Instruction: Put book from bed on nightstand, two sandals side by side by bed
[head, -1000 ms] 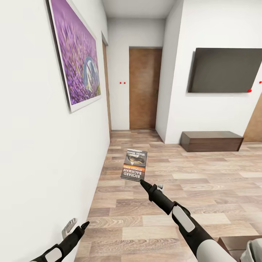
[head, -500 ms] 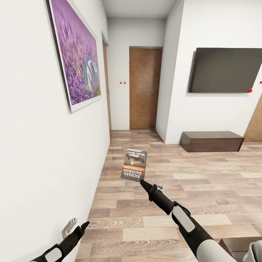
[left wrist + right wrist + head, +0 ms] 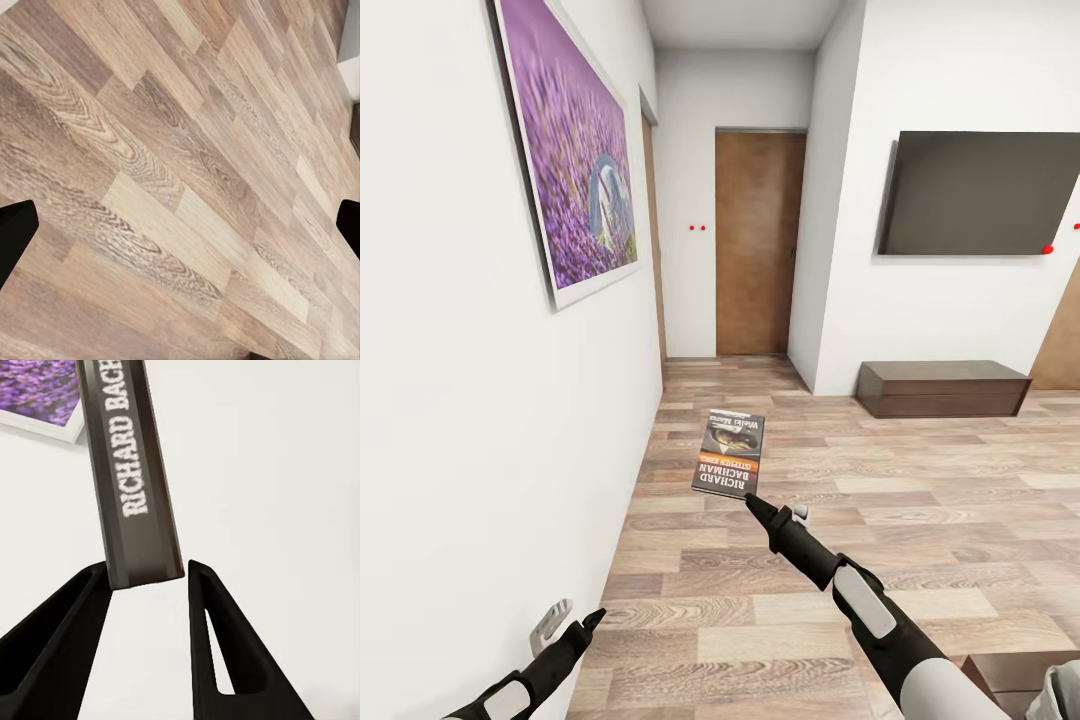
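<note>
At the far left, the purple lavender picture hangs on the white wall. Below it the left gripper hovers over the light brown wood-plank floor, its fingers spread wide and empty. In the middle, the right gripper pinches the small dark paperback book with an orange band by its lower edge, held in mid-air above the floor. To the right, a long low dark-brown bench stands beneath a black wall-mounted screen.

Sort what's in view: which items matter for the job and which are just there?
Job:
- book, held in right end effector
- left end effector, free

Just there:
- lavender picture
- wall TV
- low bench
- door
</note>
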